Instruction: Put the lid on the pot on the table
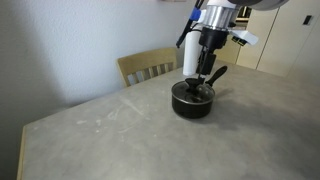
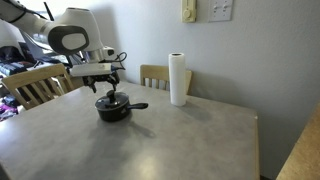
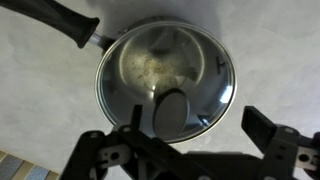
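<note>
Now lid (image 3: 165,65) caps pot (image 2: 112,110), handle (image 2: 138,105) pointing toward the towel roll (image 2: 178,80); gripper (image 3: 180,135) released.

My arm (image 2: 70,38) comes in from the side at height and folds down at the wrist (image 1: 212,15), so my gripper (image 1: 203,72) points nearly straight down. In both exterior views it hangs nearly upright, with its lower end leaning left in the first, and its tip sits low. In the wrist view the gripper comes in from the bottom edge. Its jaws are spread wide, with the two black fingers (image 3: 100,150) well apart, one toward each lower corner. Their linkages are splayed outward and the pads face each other across the gap.
</note>
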